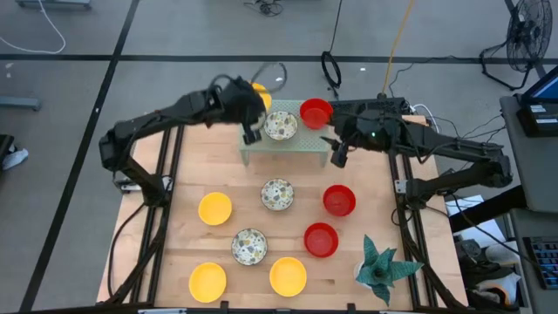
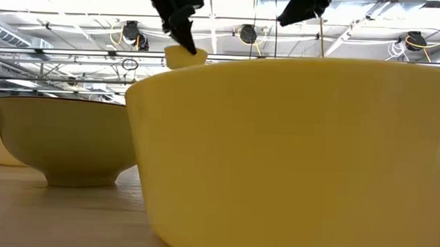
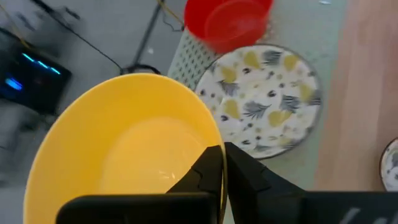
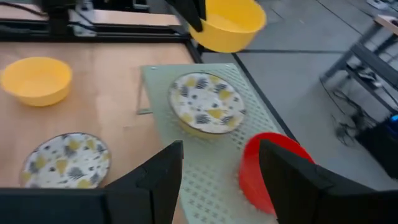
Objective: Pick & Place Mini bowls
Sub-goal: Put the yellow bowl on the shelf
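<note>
My left gripper [image 1: 252, 112] is shut on a yellow mini bowl [image 1: 259, 93], held in the air by the far left end of the pale green rack [image 1: 281, 150]. The low view shows this gripper [image 2: 181, 27] and the bowl [image 2: 186, 56] high up. A speckled bowl [image 1: 281, 125] and a red bowl [image 1: 316, 112] rest by their bases on the rack. My right gripper [image 1: 338, 153] hovers open at the rack's right end, near the red bowl [image 4: 267, 168], touching nothing. More yellow, red and speckled bowls stand on the table. My left gripper holds the yellow bowl by its rim [image 3: 214, 140], on the side nearest the wrist. One finger [image 3: 202, 174] is inside the bowl and the other [image 3: 249, 177] outside. The bowl [image 4: 227, 22] is lifted clear and tilted, above the rack's far left corner.
On the wooden table stand speckled bowls [image 1: 277, 194] [image 1: 248, 246], red bowls [image 1: 339, 200] [image 1: 321, 239] and yellow bowls [image 1: 214, 208] [image 1: 207, 281] [image 1: 288, 276]. A green spiky plant [image 1: 381, 268] sits at the near right corner. A yellow bowl and a speckled bowl fill the low view.
</note>
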